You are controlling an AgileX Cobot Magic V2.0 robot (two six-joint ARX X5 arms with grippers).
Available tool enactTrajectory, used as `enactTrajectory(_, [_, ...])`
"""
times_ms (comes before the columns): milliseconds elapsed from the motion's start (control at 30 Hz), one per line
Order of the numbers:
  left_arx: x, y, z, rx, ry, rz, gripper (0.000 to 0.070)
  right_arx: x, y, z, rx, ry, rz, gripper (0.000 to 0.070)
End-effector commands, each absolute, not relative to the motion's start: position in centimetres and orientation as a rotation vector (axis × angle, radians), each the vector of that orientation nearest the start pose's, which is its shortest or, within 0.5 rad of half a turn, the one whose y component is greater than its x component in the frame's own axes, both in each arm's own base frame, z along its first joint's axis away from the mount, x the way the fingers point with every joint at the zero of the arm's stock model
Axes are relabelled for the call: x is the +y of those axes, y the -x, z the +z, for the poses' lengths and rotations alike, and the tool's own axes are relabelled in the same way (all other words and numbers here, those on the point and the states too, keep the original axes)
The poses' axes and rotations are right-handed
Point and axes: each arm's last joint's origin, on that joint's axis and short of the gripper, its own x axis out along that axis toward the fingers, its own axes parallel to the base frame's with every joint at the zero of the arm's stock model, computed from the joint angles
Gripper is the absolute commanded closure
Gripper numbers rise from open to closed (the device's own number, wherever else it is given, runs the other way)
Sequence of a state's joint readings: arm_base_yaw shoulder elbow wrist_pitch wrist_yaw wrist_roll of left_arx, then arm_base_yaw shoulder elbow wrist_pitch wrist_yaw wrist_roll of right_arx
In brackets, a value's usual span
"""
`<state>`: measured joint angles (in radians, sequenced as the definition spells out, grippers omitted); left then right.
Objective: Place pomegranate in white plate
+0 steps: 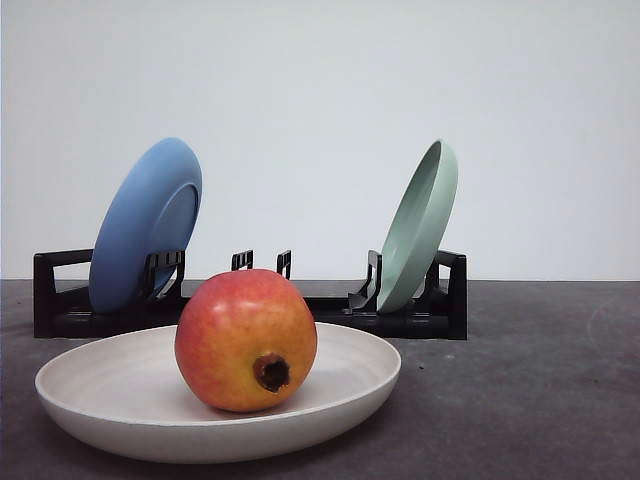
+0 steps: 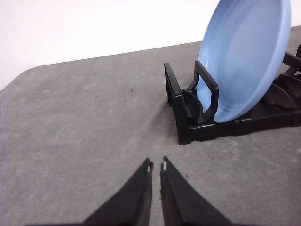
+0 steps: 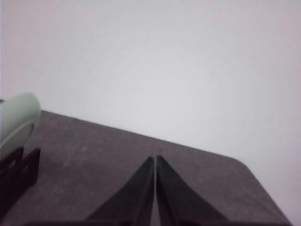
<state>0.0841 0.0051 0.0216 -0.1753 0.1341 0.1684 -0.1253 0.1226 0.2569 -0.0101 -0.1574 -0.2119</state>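
The pomegranate [image 1: 246, 340] sits in the white plate [image 1: 120, 400], lower centre of the front view, its crown stub facing the camera; grey table [image 1: 540, 380], white wall [image 1: 320, 100] behind; left gripper [image 2: 156, 165] and right gripper [image 3: 155, 158] are both closed, empty.

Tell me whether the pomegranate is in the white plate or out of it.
In. The pomegranate rests inside the white plate, its rim curving around the fruit, brown crown toward the camera.
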Motion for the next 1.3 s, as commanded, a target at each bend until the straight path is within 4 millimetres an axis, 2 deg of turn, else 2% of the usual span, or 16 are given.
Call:
enactTrajectory(0, [0.4,-9.5,15.0,0.166,-0.147,-0.062,0.0689,-0.7,-8.7,23.4,-0.14,0.221,0.017,0.07])
enactTrajectory(333, [0.4,-9.5,15.0,0.166,-0.147,-0.062,0.0689,-0.6,-9.4,18.8,-0.069,0.125,0.024,0.07])
enactTrajectory(533, [0.4,-9.5,15.0,0.166,-0.147,-0.062,0.0689,-0.5,-9.7,16.6,-0.003,0.078,0.039,0.07])
enactTrajectory(833, [0.4,-9.5,15.0,0.166,-0.147,-0.062,0.0689,-0.1,-9.6,14.9,0.169,0.07,0.095,0.07])
enactTrajectory(1267, [0.4,-9.5,15.0,0.166,-0.147,-0.062,0.0689,-0.1,-9.6,15.2,0.144,0.075,0.089,0.07])
